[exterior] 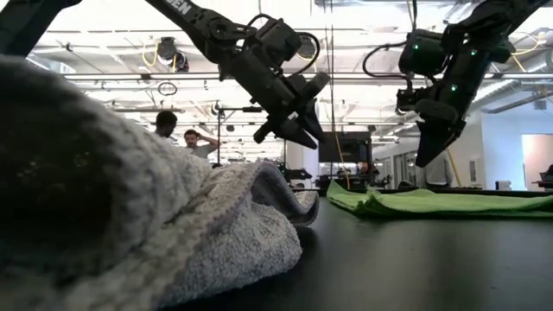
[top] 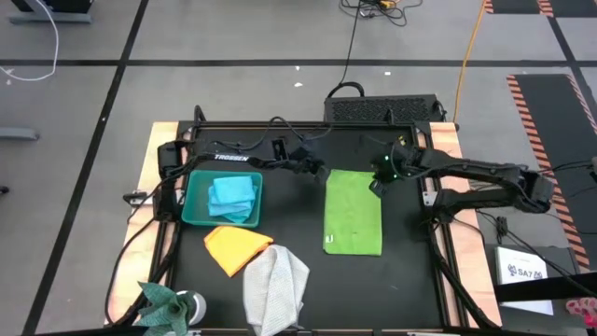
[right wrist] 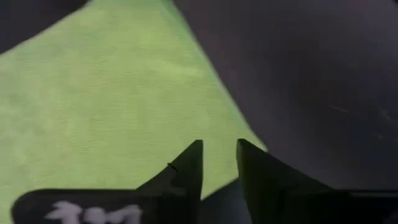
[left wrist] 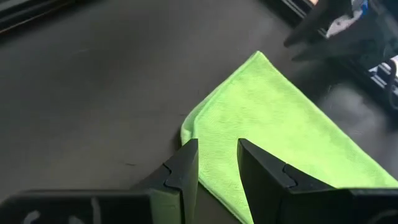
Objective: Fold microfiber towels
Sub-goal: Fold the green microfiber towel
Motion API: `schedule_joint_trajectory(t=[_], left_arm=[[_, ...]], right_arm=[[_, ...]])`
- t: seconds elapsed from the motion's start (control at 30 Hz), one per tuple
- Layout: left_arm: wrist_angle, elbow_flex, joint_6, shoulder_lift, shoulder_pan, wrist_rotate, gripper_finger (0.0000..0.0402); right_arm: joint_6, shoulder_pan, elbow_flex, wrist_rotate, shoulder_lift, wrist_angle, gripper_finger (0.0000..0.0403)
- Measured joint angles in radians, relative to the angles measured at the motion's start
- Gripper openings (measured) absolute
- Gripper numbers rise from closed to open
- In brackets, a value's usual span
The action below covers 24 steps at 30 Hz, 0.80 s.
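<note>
The lime green towel (top: 353,211) lies flat on the black table (top: 401,280), folded into a tall rectangle right of centre, with a small white tag at its near left edge. The left gripper (top: 317,172) hangs above the table just beside the towel's far left corner, and its wrist view shows the 2 fingers (left wrist: 184,163) parted with a narrow gap, nothing between them. The right gripper (top: 377,186) hovers at the towel's far right corner; its jaws also stand slightly apart and empty, clear of the cloth in the low view. To the left, the light blue towel (top: 232,196) sits in the teal bin (top: 195,213). The orange-yellow towel (top: 235,247) lies in front of the bin, touching the crumpled light grey towel (top: 275,285) at the near edge. The teal towel (top: 160,303) rests bunched at the table's near left corner.
</note>
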Motion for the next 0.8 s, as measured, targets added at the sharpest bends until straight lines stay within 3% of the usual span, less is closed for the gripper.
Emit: schedule_joint_trajectory(t=[0.13, 0.27, 0.37, 0.57, 0.8], left_arm=[[0.000, 0.000, -0.003, 0.000, 0.004, -0.005, 0.0113], [0.007, 0.000, -0.009, -0.002, 0.009, 0.035, 0.0113], [0.020, 0.000, -0.018, -0.003, 0.016, 0.071, 0.0113], [0.022, 0.000, -0.019, -0.003, 0.023, 0.082, 0.0113], [0.020, 0.000, -0.028, -0.012, 0.029, 0.131, 0.0113]], right_arm=[[-0.017, -0.063, 0.000, -0.006, 0.000, -0.010, 0.0122], [0.026, -0.080, 0.000, -0.110, 0.000, -0.063, 0.0125], [0.096, -0.038, 0.000, -0.199, 0.000, -0.083, 0.0100], [0.151, 0.112, 0.000, -0.216, 0.007, -0.082, 0.0010], [0.278, 0.255, -0.099, -0.215, 0.062, 0.062, 0.0001]])
